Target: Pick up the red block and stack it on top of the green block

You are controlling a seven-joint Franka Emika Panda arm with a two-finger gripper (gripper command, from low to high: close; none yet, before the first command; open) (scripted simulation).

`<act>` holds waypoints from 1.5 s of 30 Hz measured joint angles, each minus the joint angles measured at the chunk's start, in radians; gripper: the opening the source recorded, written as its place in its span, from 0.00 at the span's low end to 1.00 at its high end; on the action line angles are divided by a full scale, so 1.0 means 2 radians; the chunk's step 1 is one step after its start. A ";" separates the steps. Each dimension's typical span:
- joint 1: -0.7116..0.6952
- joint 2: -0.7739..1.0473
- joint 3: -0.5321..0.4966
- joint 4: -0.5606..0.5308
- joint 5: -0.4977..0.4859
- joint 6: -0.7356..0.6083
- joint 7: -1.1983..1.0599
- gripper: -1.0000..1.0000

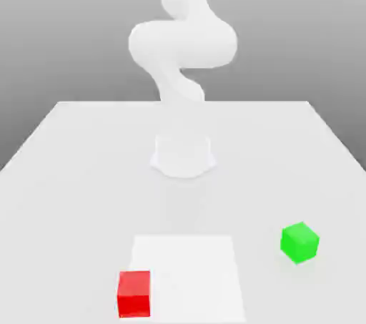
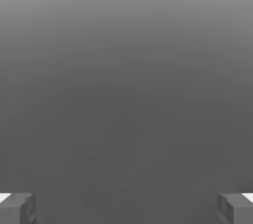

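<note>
White tabletop (image 1: 86, 201) is biggest; its near side runs out of the exterior view, far edge straight across. White Franka Emika Panda arm (image 1: 183, 43) stands at the table's far part, upper end cut off by the frame top; pale on pale, so joints and the lower column's outline are hard to make out. Base flares at the tabletop (image 1: 183, 158).

Paler white square patch (image 1: 189, 272) lies in front of the arm, low contrast, near edge close to the frame bottom; can't tell if it's a sheet or a marking.

Red block (image 1: 134, 294): plain cube, overlaps the patch's edge on the exterior view's left and hides part of it; top and one side face visible. Green block (image 1: 299, 242): plain cube on the bare tabletop at the exterior view's right, turned corner-on, farther back than the red one. Blocks well apart, not stacked.

Two-finger gripper (image 2: 126, 210) in the hand view: fingers spread wide, nothing between them, both cut off by the frame. Grey backdrop behind, no readable detail.
</note>
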 joint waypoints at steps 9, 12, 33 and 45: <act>0.012 0.166 -0.038 -0.031 0.021 0.064 -0.053 0.50; 0.014 0.221 -0.047 -0.042 0.029 0.085 -0.070 0.50; -0.023 0.540 -0.042 -0.073 0.059 0.248 -0.146 0.00; 0.002 0.442 -0.040 -0.097 0.011 0.176 -0.154 0.00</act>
